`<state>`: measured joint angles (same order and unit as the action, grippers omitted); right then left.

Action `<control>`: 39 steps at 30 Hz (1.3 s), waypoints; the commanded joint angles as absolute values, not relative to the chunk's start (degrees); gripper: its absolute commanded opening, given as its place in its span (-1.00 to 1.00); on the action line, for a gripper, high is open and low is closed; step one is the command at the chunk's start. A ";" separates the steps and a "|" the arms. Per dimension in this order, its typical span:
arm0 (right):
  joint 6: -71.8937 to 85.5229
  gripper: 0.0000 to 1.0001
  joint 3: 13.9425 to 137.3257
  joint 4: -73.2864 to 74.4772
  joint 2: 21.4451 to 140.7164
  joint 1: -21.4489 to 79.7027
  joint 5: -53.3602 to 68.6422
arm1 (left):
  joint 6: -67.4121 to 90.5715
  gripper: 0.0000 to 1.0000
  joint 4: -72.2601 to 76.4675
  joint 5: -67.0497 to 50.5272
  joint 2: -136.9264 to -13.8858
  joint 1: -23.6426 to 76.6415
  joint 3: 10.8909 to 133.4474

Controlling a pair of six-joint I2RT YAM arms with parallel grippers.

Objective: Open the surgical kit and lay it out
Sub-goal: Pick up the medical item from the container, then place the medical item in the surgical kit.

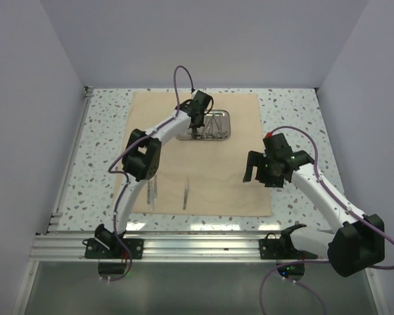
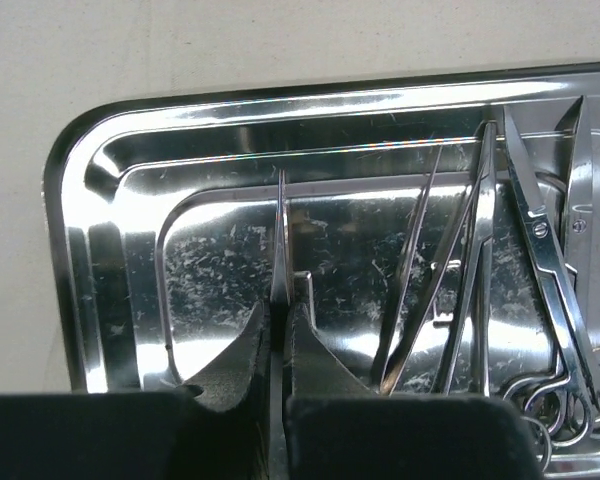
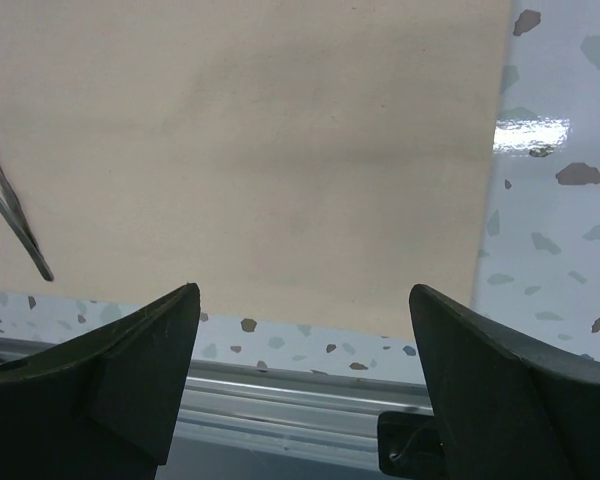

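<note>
wrap: cloth wrap (image 1: 217, 177) spread flat on table (image 1: 105, 131) | steel tray (image 1: 230, 125) at its far middle | out: at least three laid-out instruments (image 1: 185, 194) near front edge | left: scissors (image 2: 550, 300), more tweezers in tray | left gripper (image 2: 278, 305) pinched tight on thin tweezers (image 2: 280, 220) | right gripper (image 3: 305, 300) spread wide, empty

Surgical kit: portions hidden, cropped or unresolved.
Tray (image 2: 90, 160): right end and near rim cut by the left wrist view's edges, near floor masked by the pads of the left end effector (image 2: 281, 312). Thin instrument (image 2: 280, 225) nipped there: lower length hidden between the pads, kind undetermined. Scissors (image 2: 548, 290): finger rings cropped at the lower right corner. Tweezers (image 3: 12, 218): joined end only, rest beyond the right wrist view's left edge. From above: tray contents too small to tell apart; laid-out instrument (image 1: 151, 193) on the cloth wrap (image 1: 217, 177), upper end under the elbow of the left arm (image 1: 142, 156).
</note>
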<state>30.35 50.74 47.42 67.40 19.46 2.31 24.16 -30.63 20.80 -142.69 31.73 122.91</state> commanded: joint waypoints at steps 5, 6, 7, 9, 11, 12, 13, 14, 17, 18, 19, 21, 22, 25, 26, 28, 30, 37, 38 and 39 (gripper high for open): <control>30.15 0.79 50.36 44.30 65.04 19.34 3.95 | 21.10 -1.00 -32.18 24.17 -124.21 30.67 118.23; 30.15 0.79 50.19 44.12 65.04 19.25 4.13 | 21.09 -1.00 -31.82 24.34 -119.75 30.67 116.12; 30.15 0.79 49.84 43.51 64.95 19.25 4.48 | 21.35 -1.00 -31.38 24.61 -117.45 30.76 111.32; 30.50 0.79 49.40 42.98 64.86 19.25 5.09 | 22.14 -1.00 -30.24 25.13 -110.18 30.76 105.67; 30.67 0.79 48.70 42.02 64.95 19.34 5.97 | 23.81 -1.00 -29.27 24.79 -105.23 30.94 95.84; 30.93 0.79 48.52 41.84 65.04 19.34 6.06 | 24.51 -1.00 -28.57 24.44 -102.86 31.02 92.32; 31.11 0.79 48.25 41.14 65.13 19.25 6.41 | 25.13 -1.00 -28.22 24.26 -98.39 31.72 85.15; 31.20 0.79 47.99 40.96 65.21 19.25 6.76 | 26.62 -1.00 -27.78 24.26 -96.35 32.16 81.51; 31.55 0.78 47.38 40.00 65.48 19.34 7.82 | 30.91 -1.00 -27.16 24.00 -89.23 34.36 68.15; 31.64 0.78 47.20 39.90 65.57 19.34 8.43 | 32.16 -1.00 -26.98 23.56 -87.82 35.15 65.33; 31.64 0.78 47.20 39.73 65.83 19.25 8.61 | 33.30 -1.00 -26.81 23.55 -85.28 36.20 60.17; 31.38 0.78 47.11 39.81 66.27 19.25 8.96 | 36.99 -1.00 -25.93 22.95 -83.16 39.36 56.01; 31.38 0.78 47.11 39.99 66.27 19.34 9.14 | 39.09 -1.00 -25.41 22.50 -81.75 41.29 52.68; 30.59 0.77 47.11 40.52 66.18 19.25 8.88 | 42.53 -1.00 -23.74 21.10 -80.69 43.76 48.36; 30.59 0.77 46.94 40.87 65.92 19.25 8.79 | 44.19 -1.00 -23.12 20.75 -80.77 44.03 47.56; 30.32 0.77 46.67 41.13 65.57 19.25 8.61 | 45.26 -1.00 -21.45 19.87 -80.95 44.65 45.80; 30.50 0.77 46.06 41.48 64.60 19.34 8.79 | 46.40 -1.00 -20.92 19.78 -81.30 44.82 45.35; 30.59 0.77 43.86 42.80 61.52 19.25 8.17 | 47.64 -1.00 -17.93 19.07 -82.70 46.75 44.82; 30.67 0.77 43.51 43.15 61.26 19.34 8.09 | 47.72 -1.00 -17.67 18.90 -82.88 46.76 45.00; 30.76 0.77 43.33 43.15 61.26 19.34 7.91 | 47.81 -1.00 -17.23 18.55 -83.32 46.84 45.17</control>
<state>31.00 44.10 42.68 62.59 19.46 7.25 45.58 -21.78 19.00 -83.26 46.28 45.10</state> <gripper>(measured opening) 0.887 0.032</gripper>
